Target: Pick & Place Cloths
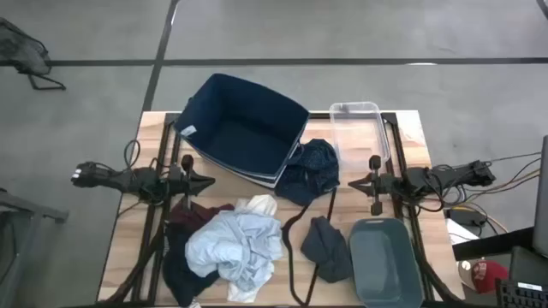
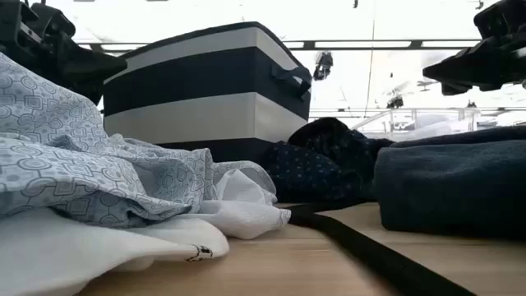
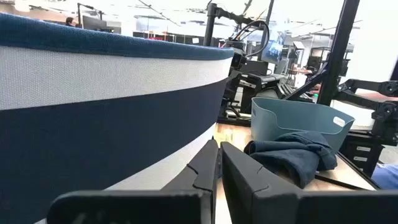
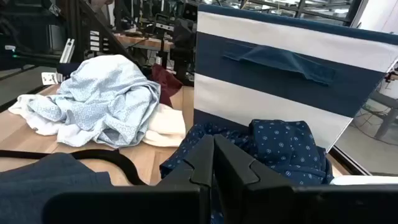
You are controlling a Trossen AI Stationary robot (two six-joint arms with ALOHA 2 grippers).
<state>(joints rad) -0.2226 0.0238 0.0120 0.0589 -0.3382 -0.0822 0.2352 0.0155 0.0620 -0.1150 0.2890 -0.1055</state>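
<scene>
Both grippers have their fingers closed and empty: the left gripper [image 1: 205,181] waits beside the navy bin [image 1: 244,128], the right gripper [image 1: 355,182] near the navy patterned piece [image 1: 310,169]. The pale blue shirt [image 1: 235,246] lies on the table [image 1: 128,214] with a maroon piece [image 1: 201,211] beside it, and a dark grey piece [image 1: 330,248] lies near the teal tub [image 1: 390,261].

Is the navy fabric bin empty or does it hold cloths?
Empty: the high view shows the navy bin's bare floor.
</scene>
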